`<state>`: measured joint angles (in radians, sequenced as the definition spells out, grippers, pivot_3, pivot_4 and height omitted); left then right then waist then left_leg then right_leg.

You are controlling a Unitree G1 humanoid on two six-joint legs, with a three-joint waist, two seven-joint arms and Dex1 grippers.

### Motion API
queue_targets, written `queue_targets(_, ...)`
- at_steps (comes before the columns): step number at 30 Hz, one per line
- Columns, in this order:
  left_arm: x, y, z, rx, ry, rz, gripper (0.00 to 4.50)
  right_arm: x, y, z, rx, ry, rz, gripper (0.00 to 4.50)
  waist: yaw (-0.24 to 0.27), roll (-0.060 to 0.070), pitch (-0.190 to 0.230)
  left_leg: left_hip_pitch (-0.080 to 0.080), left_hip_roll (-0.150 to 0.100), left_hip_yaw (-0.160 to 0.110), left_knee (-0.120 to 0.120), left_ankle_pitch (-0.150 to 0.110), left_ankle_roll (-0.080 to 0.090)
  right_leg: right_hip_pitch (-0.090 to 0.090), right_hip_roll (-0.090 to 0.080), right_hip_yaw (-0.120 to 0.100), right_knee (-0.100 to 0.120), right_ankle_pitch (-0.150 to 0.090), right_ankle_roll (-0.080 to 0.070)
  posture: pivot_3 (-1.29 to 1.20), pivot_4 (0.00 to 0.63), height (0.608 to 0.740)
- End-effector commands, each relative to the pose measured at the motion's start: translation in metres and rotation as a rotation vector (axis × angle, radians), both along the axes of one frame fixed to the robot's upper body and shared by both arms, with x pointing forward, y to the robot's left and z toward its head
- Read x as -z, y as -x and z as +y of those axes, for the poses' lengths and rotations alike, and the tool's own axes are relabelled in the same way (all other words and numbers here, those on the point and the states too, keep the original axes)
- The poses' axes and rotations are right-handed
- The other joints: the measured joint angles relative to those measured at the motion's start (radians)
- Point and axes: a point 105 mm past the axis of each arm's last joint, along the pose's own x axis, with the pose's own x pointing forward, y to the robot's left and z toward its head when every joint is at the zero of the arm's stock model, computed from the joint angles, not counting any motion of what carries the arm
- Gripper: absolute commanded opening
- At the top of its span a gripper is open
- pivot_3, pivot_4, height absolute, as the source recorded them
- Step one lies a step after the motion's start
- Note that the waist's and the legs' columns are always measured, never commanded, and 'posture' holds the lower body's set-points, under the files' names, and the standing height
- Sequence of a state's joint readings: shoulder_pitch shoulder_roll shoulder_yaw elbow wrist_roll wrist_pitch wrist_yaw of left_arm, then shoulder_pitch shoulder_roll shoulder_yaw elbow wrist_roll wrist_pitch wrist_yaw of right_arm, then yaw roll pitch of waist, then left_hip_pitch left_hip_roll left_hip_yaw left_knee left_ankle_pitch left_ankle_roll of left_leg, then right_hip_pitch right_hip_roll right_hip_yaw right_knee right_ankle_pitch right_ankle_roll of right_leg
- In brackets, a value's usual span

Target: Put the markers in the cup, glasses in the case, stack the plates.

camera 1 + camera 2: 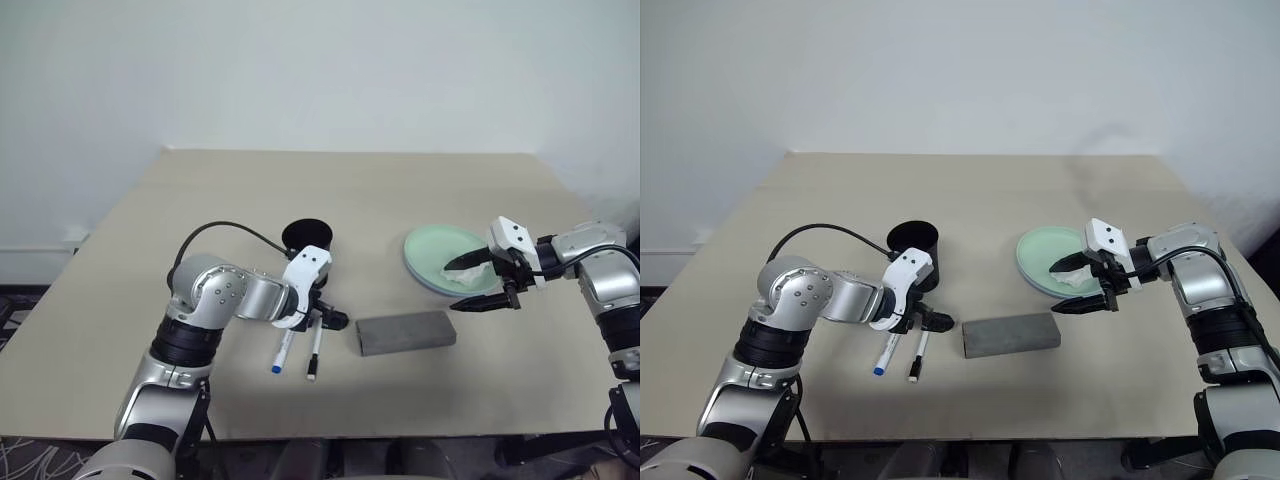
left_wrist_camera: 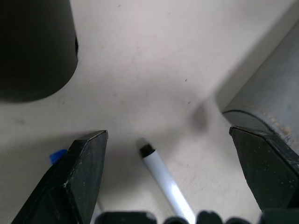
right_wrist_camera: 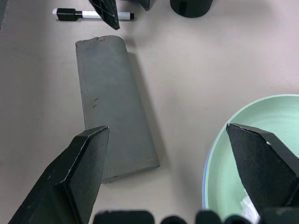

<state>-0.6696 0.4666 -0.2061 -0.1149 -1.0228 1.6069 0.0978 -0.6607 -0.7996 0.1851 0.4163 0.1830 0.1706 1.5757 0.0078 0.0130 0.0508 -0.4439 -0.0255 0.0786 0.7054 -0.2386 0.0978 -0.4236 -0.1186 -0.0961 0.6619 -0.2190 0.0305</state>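
I have the left hand hanging wide open over the two markers, gripping nothing; the blue-capped marker and the black-capped marker lie side by side on the bench, just in front of the black cup, which stands upright and apart from them; the black-capped one sits between the left fingers in the wrist view; the grey case lies closed, flat on the bench beside the markers; my right hand is spread fully open too, empty, poised over the near edge of the mint green plate, which rests on the blue plate; a white tissue lies in the green plate.
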Motion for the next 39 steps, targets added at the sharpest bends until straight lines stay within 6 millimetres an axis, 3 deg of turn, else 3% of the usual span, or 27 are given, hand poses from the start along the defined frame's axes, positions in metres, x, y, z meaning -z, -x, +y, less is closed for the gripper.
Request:
queue_targets(1,-0.002,0.002,0.000,0.024,-0.041,0.014,4.42,-0.014,-0.005,0.003,-0.017,-0.009,-0.054,4.35,0.000,0.000,0.000,0.000,0.000,0.000,0.000,0.000,-0.001,0.000,0.000,0.000,0.000,0.000,0.000,0.00,0.000,0.700)
queue_targets(7,-0.002,0.004,0.000,0.029,-0.048,0.037,4.42,-0.015,-0.006,0.003,-0.014,-0.010,-0.058,4.35,0.000,0.000,0.000,0.000,-0.001,0.000,-0.002,0.002,-0.003,-0.001,0.000,0.001,0.000,0.002,0.000,0.00,0.000,0.700)
queue_targets(8,-0.002,0.004,0.000,0.028,-0.051,0.036,4.26,-0.015,-0.006,0.003,-0.014,-0.010,-0.059,4.35,0.000,0.000,0.000,0.000,-0.001,0.000,-0.002,0.002,-0.003,-0.001,0.000,0.001,0.000,0.002,-0.001,0.00,0.000,0.700)
queue_targets(11,-0.004,0.003,-0.001,0.027,-0.060,0.033,3.49,-0.015,-0.006,0.003,-0.014,-0.009,-0.059,4.35,0.000,0.000,0.000,0.000,-0.001,0.000,-0.003,0.002,-0.004,-0.002,0.000,0.002,0.000,0.002,-0.001,0.00,0.000,0.700)
queue_targets(17,-0.009,-0.002,0.001,0.015,-0.087,-0.004,1.39,-0.015,-0.006,0.003,-0.015,-0.010,-0.057,4.35,0.000,0.000,0.000,0.000,-0.001,0.000,-0.004,0.004,-0.006,-0.002,0.000,0.001,0.000,0.003,-0.001,0.00,0.000,0.700)
queue_targets(32,-0.021,-0.012,0.004,0.021,-0.134,-0.082,1.39,-0.015,-0.006,0.002,-0.017,-0.007,-0.057,4.35,0.000,0.000,0.000,0.000,-0.001,0.001,-0.006,0.004,-0.007,-0.003,0.000,0.001,-0.001,0.003,-0.002,0.00,0.000,0.700)
queue_targets(39,-0.055,-0.022,0.000,0.061,-0.099,-0.173,1.39,-0.015,-0.006,0.002,-0.021,-0.006,-0.053,4.35,0.000,0.000,0.000,0.000,-0.001,0.001,-0.006,0.004,-0.007,-0.004,0.000,0.002,-0.001,0.003,-0.002,0.00,0.000,0.700)
